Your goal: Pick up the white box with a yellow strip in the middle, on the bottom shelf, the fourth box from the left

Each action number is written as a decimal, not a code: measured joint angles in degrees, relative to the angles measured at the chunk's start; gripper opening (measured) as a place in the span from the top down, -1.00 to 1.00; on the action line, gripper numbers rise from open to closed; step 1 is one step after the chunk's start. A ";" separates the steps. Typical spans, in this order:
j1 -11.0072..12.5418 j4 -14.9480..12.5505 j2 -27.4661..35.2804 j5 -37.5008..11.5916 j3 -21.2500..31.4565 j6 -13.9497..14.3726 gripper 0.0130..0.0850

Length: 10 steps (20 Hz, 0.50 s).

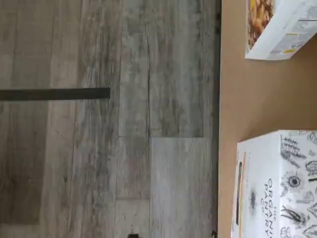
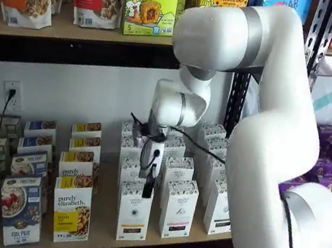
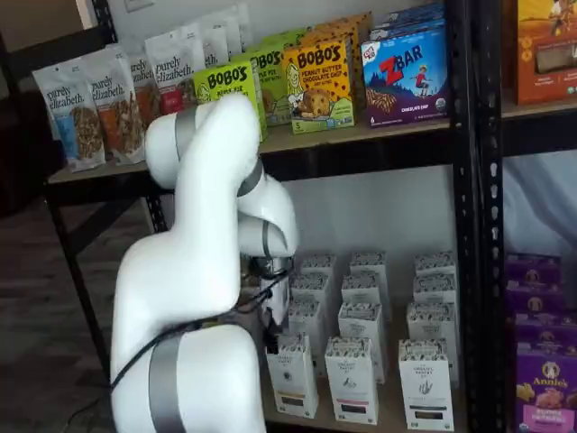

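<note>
A white xArm (image 2: 269,116) reaches into a stocked grocery rack, its gripper (image 2: 149,182) hanging just above the front carton of a row on the bottom shelf (image 2: 97,230); in both shelf views the black fingers show only as a narrow dark shape, so whether they stand apart or together cannot be told. The white box (image 2: 134,211) stands upright at the shelf's front edge, a yellow-orange strip low on its face and a dark speckled band around its top, directly under the fingers; in a shelf view it appears as the leftmost front carton (image 3: 292,374), partly behind the arm. Beside it stand same-shaped white cartons with black strips (image 2: 178,209). To its other side sits a "purely elizabeth" box (image 2: 72,210) with a yellow panel, and farther along a blue box (image 2: 21,210) whose lettering is too small to read surely. On the upper shelf, "BOBO'S APPLE PIE" (image 2: 150,0) and "BOBO'S PEANUT BUTTER CHOCOLATE CHIP" (image 3: 318,83) boxes stand near "purely elizabeth" granola bags (image 3: 90,108) and a "ZBAR" carton (image 3: 404,74); a purple "Annie's" box (image 3: 545,388) sits low at the side. The wrist view shows the carton's front, printed "ORGANIC PANTRY", and its top with botanical drawings, on the tan board above grey plank flooring (image 1: 109,148).
</note>
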<state>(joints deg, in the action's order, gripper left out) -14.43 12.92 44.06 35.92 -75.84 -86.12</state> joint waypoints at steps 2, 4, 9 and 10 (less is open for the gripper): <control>0.19 1.22 0.76 2.00 -1.57 -1.10 -1.00; 0.31 1.78 1.45 2.72 -2.71 -1.64 -1.00; 0.09 5.58 2.06 -2.08 -2.22 -4.89 -1.00; -0.03 6.64 2.29 -3.56 -2.06 -5.78 -1.00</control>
<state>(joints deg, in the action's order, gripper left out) -14.46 19.56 46.35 32.37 -77.90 -91.90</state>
